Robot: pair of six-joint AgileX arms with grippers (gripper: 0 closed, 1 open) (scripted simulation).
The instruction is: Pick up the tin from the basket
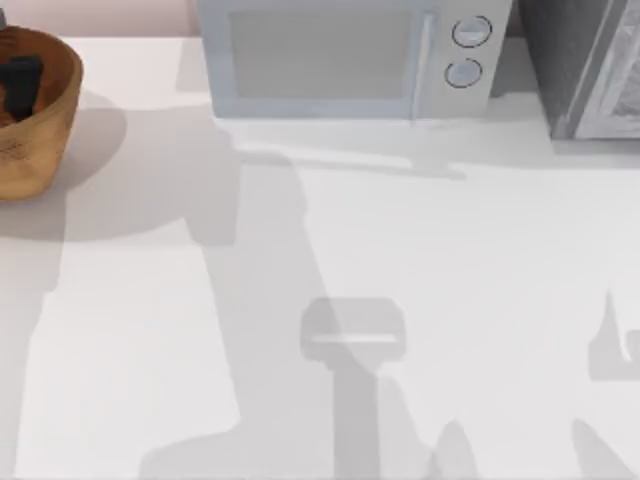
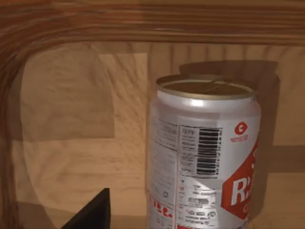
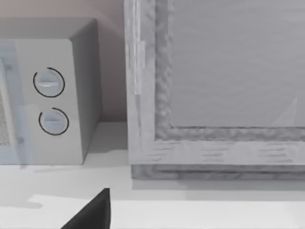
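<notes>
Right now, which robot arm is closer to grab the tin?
Left. Its gripper is already inside the basket, with the tin standing right before its camera. The right arm's camera faces the microwave, away from the basket.

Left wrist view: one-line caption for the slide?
Left wrist camera looks inside the wooden basket at the upright tin, with one dark finger of the left gripper beside it.

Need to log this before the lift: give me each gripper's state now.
Left gripper: down inside the basket, beside the tin; open or closed cannot be told.
Right gripper: facing the microwave at the table's back; cannot be told.
</notes>
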